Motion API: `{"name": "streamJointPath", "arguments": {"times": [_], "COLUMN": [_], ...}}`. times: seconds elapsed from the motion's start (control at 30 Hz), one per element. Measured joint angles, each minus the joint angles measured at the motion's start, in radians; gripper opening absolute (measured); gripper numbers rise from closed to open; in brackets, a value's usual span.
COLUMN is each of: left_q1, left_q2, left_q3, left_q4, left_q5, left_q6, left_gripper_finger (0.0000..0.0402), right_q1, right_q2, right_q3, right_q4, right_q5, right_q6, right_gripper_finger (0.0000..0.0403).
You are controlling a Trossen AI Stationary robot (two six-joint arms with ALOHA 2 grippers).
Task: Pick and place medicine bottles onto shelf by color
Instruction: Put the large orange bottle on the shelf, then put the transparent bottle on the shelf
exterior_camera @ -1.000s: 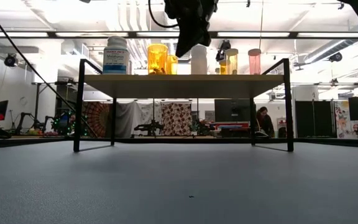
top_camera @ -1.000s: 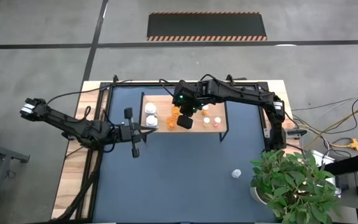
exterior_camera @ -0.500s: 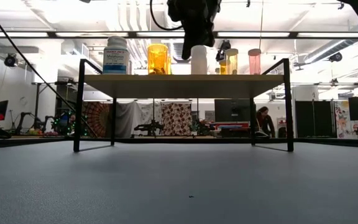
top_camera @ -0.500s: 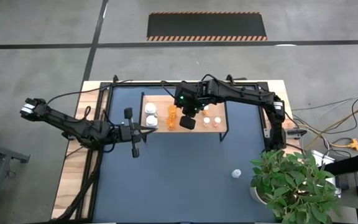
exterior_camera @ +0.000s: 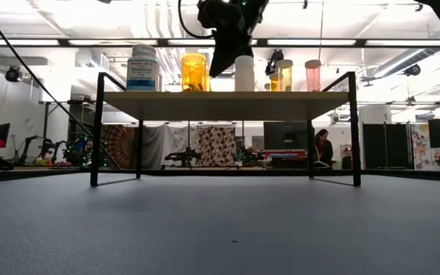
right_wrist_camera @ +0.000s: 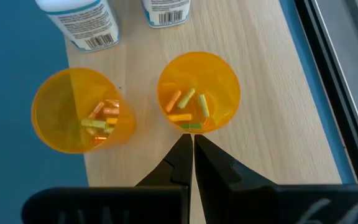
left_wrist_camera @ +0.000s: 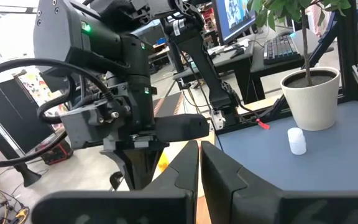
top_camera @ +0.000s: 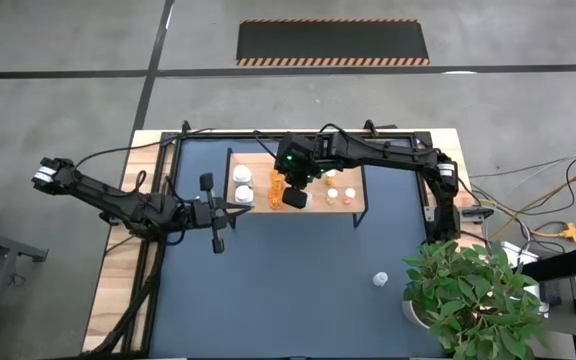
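Observation:
The light-wood shelf (top_camera: 258, 163) stands on the dark blue table; in the low view its board (exterior_camera: 228, 95) rests on black legs. On it stand two white bottles (right_wrist_camera: 79, 22), two open orange bottles holding pills (right_wrist_camera: 82, 118) (right_wrist_camera: 197, 99), and small pale-capped bottles (top_camera: 334, 195). My right gripper (right_wrist_camera: 188, 146) is shut and empty, pointing down above the shelf beside the orange bottles (top_camera: 277, 185); it also shows in the low view (exterior_camera: 221, 57). One white bottle (top_camera: 379, 279) stands alone on the table at the near right. My left gripper (left_wrist_camera: 199, 165) is shut and waits left of the shelf (top_camera: 226, 210).
A green potted plant (top_camera: 468, 300) stands at the table's near right corner, close to the lone white bottle. Cables run along the right edge. The shelf's black frame posts (exterior_camera: 95, 130) (exterior_camera: 353, 130) stand at its corners. Dark blue tabletop (top_camera: 288, 290) lies before the shelf.
My right gripper has swung a little toward the table's right and then back toward the left above the shelf, staying at about the same height over the orange bottles.

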Motion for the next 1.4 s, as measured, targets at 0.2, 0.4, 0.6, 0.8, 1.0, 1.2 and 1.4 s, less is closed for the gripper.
{"name": "streamJointPath", "arguments": {"times": [0.2, 0.4, 0.6, 0.8, 1.0, 1.2, 1.4], "left_q1": [0.0, 0.0, 0.0, 0.001, 0.001, -0.001, -0.006], "left_q2": [0.0, 0.0, 0.0, 0.0, 0.002, 0.012, 0.018], "left_q3": [0.0, 0.0, 0.0, 0.0, 0.001, 0.001, 0.001], "left_q4": [0.0, 0.0, -0.001, 0.004, 0.031, 0.041, 0.045], "left_q5": [0.0, 0.0, 0.0, 0.0, 0.004, 0.039, 0.039], "left_q6": [0.0, 0.0, 0.0, -0.002, -0.009, -0.01, -0.012], "left_gripper_finger": [0.0, 0.0, 0.0, 0.0, 0.0, 0.0, 0.0], "right_q1": [0.0, 0.0, 0.018, 0.115, 0.279, 0.448, 0.579], "right_q2": [0.0, -0.002, -0.014, -0.056, -0.091, -0.092, -0.092], "right_q3": [-0.004, -0.004, 0.063, 0.09, 0.086, 0.065, 0.036], "right_q4": [0.042, 0.039, -0.058, -0.116, -0.142, -0.232, -0.311], "right_q5": [0.0, 0.0, 0.0, 0.0, -0.003, -0.094, -0.168], "right_q6": [-0.002, 0.004, 0.025, 0.038, 0.051, 0.158, 0.423], "right_gripper_finger": [0.0009, 0.0009, 0.0009, 0.0009, 0.0009, 0.0009, 0.0009]}}
